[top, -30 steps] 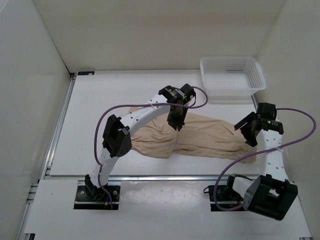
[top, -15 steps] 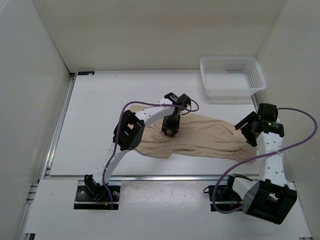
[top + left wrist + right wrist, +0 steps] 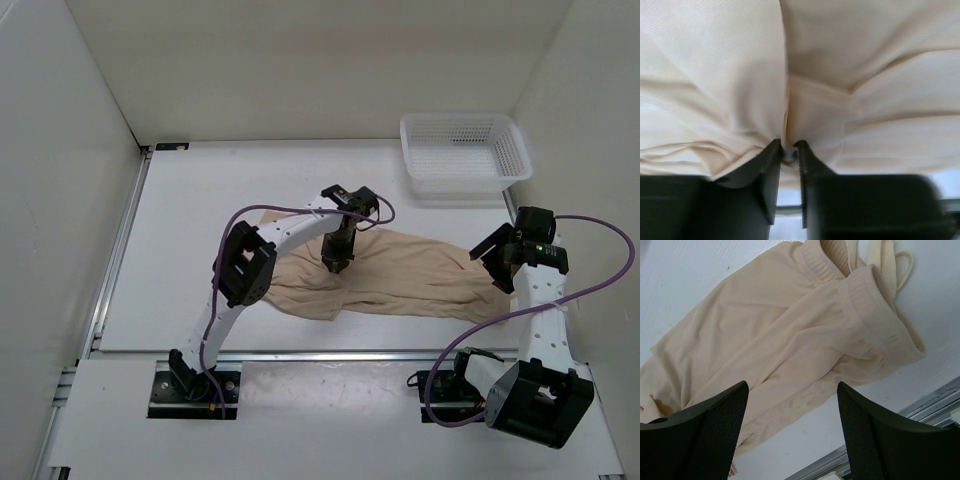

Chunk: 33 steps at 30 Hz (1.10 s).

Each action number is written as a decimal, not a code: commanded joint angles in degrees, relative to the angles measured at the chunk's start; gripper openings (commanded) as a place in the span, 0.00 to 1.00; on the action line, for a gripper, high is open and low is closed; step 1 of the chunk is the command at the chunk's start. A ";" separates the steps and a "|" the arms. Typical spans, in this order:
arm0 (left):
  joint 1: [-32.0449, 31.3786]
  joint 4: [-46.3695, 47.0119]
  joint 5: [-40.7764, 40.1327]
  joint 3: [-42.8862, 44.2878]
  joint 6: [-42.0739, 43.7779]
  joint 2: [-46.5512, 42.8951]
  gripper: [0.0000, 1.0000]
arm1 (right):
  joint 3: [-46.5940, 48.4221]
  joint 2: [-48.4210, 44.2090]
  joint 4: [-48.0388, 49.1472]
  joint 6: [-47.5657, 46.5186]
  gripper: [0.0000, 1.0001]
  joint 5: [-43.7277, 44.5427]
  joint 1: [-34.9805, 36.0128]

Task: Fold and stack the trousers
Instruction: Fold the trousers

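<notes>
The beige trousers [image 3: 410, 275] lie crumpled across the middle of the table, waistband end toward the right. My left gripper [image 3: 335, 265] points down into the fabric near the left part and is shut on a pinched fold of the trousers [image 3: 788, 150]. My right gripper [image 3: 497, 262] hovers open above the right end, over the elastic waistband [image 3: 880, 325]; its fingers [image 3: 715, 430] are wide apart and hold nothing. The trousers fill most of the right wrist view [image 3: 765, 350].
A white mesh basket [image 3: 465, 152] stands at the back right. White walls enclose the table on the left, back and right. An aluminium rail [image 3: 300, 352] runs along the near edge.
My left arm has pulled back and lowered its gripper onto the trousers, moving slightly left and pinching the fabric. The right arm has barely moved.
</notes>
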 commanded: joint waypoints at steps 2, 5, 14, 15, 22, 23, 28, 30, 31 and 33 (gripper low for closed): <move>-0.27 -0.63 0.32 0.03 0.63 -8.45 0.45 | 0.15 -0.49 -0.68 -1.24 0.76 0.22 0.22; -0.88 -0.63 0.95 -1.82 0.63 -8.98 0.69 | 0.15 0.04 -0.68 -1.24 0.76 0.22 0.22; -2.11 1.66 2.18 -7.10 1.69 -7.14 0.55 | 0.15 0.04 -0.68 -1.24 0.76 0.22 0.22; -2.11 1.66 1.57 -7.10 1.69 -6.44 0.55 | 0.15 0.04 -0.68 -1.24 0.76 0.22 0.22; -2.11 1.66 -2.03 -6.57 1.08 -5.11 0.25 | -0.37 0.04 -0.15 -1.24 0.76 0.22 0.22; -2.11 1.66 -2.91 -6.57 1.07 -5.11 0.23 | -0.37 0.04 -0.15 -1.24 0.76 0.22 0.22; -2.11 2.27 -4.85 -5.43 -0.24 -4.32 0.29 | -0.90 0.57 0.47 -1.24 0.76 -0.84 0.22; -2.11 1.75 -4.33 -4.02 -0.24 -2.92 0.29 | -0.38 1.10 0.47 -1.24 0.76 -1.36 0.22; -2.11 1.75 -4.32 -3.50 -0.24 -2.92 0.26 | -0.37 1.10 0.47 -1.24 0.76 -1.36 0.22; -2.11 1.75 -3.80 -3.49 -0.24 -3.44 0.10 | -0.37 1.10 0.47 -1.24 0.76 -1.36 0.22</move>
